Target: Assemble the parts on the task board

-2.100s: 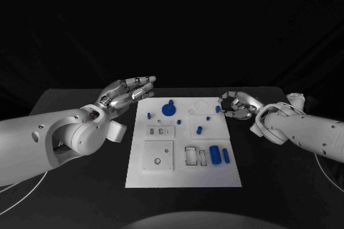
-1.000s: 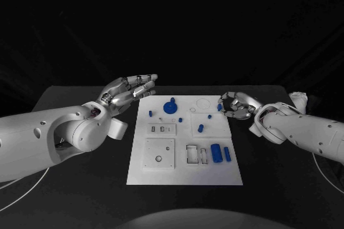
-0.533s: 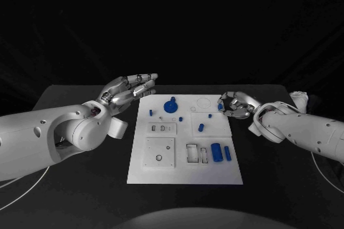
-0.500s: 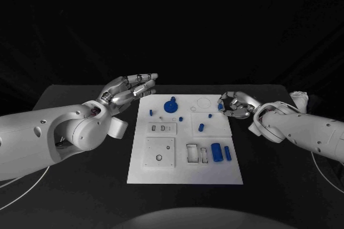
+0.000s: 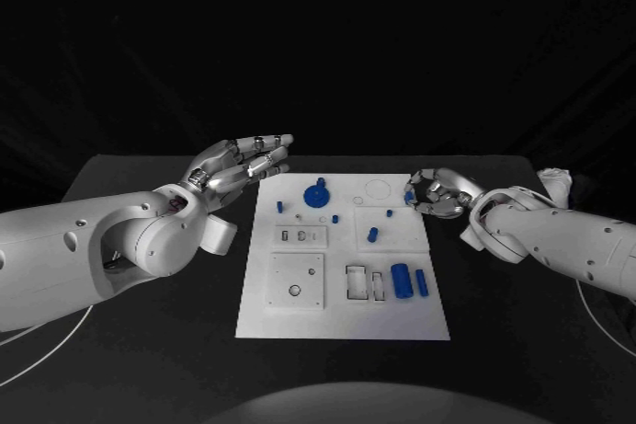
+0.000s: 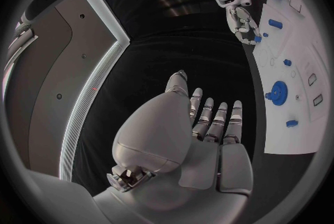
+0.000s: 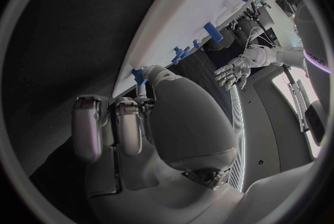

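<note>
1. Task board [image 5: 342,306] — a white plate laid flat mid-bench, blue parts [image 5: 401,281] on it; parts judged light, rigid, best pinched across their sides.
2. Left hand [image 5: 239,170]: fingers spread, nothing held.
3. Right hand [image 5: 435,195]: fingers curled at the board's far corner — a small blue part [image 7: 138,75] at their tips, hold uncertain.

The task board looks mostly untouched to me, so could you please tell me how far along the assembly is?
Early, it seems. Nothing looks plainly assembled: on the task board the blue cylinders lie loose beside open slots, though the blue gear may already sit on its post. The right hand pinches a small blue part at the board's far right edge. The left hand hovers open beside the board.
</note>
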Controlling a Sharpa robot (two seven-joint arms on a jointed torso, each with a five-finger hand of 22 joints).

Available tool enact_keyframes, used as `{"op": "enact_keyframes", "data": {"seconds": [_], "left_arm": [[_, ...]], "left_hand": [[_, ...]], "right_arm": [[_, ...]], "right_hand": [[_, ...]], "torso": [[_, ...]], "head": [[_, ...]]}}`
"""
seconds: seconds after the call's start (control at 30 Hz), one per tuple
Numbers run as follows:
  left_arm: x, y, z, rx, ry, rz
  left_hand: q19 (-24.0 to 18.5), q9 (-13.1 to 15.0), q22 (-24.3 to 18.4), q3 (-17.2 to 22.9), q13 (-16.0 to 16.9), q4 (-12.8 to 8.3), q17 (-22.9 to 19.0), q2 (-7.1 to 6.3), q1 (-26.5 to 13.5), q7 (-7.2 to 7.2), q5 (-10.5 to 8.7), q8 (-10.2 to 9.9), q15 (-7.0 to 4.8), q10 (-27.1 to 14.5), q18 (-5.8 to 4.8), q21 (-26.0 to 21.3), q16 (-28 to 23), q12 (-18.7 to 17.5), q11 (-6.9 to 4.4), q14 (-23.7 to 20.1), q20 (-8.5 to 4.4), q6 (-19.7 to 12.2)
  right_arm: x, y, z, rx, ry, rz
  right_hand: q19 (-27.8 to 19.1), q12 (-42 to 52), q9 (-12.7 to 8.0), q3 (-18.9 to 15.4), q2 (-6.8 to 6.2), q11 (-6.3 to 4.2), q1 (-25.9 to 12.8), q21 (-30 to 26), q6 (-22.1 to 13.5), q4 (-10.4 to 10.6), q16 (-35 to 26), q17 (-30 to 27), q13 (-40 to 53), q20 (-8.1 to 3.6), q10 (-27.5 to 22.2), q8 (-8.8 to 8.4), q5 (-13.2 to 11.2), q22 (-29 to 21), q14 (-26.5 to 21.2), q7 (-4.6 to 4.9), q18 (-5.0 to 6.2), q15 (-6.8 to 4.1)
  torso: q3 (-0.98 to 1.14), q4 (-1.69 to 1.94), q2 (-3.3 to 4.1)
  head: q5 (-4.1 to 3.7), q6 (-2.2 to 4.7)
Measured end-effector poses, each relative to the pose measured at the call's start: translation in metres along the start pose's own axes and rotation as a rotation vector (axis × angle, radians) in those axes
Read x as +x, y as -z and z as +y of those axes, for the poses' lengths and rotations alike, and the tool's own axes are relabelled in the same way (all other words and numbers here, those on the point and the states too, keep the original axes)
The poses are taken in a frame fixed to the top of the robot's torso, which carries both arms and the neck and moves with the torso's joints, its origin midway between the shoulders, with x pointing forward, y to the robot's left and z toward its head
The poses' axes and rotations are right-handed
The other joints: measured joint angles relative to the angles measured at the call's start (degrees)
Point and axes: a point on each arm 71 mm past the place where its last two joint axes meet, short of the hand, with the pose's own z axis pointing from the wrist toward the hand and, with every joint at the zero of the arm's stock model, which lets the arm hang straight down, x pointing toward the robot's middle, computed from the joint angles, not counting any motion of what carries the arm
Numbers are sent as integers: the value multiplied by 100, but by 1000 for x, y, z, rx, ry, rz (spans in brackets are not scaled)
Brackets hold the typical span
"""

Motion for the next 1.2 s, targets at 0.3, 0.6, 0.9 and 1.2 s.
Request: {"op": "enact_keyframes", "data": {"seconds": [0.3, 0.6, 0.9, 1.2], "left_arm": [[0, 0, 0, -2, 0, 1], [1, 0, 0, -3, 1, 2], [1, 0, 1, -3, 2, 3], [1, 0, 1, -4, 2, 4]], "left_hand": [[0, 0, 0, 0, -1, 0, 0, 6, 6, 0, 0, 0, 0, 0, 0, 0, 0, 0, 0, 0, 0, 0], [0, 0, 0, 15, -1, -15, -1, 6, 6, 0, 0, 0, 0, 0, 0, 0, 0, 0, 0, 0, 0, 0], [0, 0, 0, 15, -1, -15, -2, 6, 6, 0, 0, 0, 0, 0, 0, 0, 0, 0, 0, 0, 0, 0], [0, 0, 0, 15, -2, -15, -2, 6, 6, 0, 0, 0, 0, 0, 0, 0, 0, -1, 0, 0, 0, 0]], "right_arm": [[-1, 0, -1, 8, 0, -1], [-1, 0, -2, 13, -1, 2], [-1, 0, -2, 17, -1, 4], [-1, 0, -2, 18, -1, 3]], "right_hand": [[0, 0, -195, 16, 21, 20, 21, -23, -239, -16, 0, -1, 0, 41, 20, -192, -323, 0, -21, 23, 0, 21], [0, -38, -499, 18, -32, 41, -32, -76, -413, -44, 0, -1, 0, 41, 0, -543, -731, -1, -21, -5, 0, 21], [0, -38, -546, 7, -32, 40, -32, -98, -40, -123, 0, -2, 0, 41, 0, -393, -750, -1, -21, 22, 0, 21], [0, -38, -397, 7, 2, 40, 1, -98, 287, -231, 0, -2, -1, 41, 0, -26, -435, 3, -21, 20, 1, 20]], "torso": [[2, -2, 1], [2, -1, 1], [0, 2, 1], [0, 2, 1]], "head": [[4, -13], [1, -20], [5, -26], [12, -36]]}}
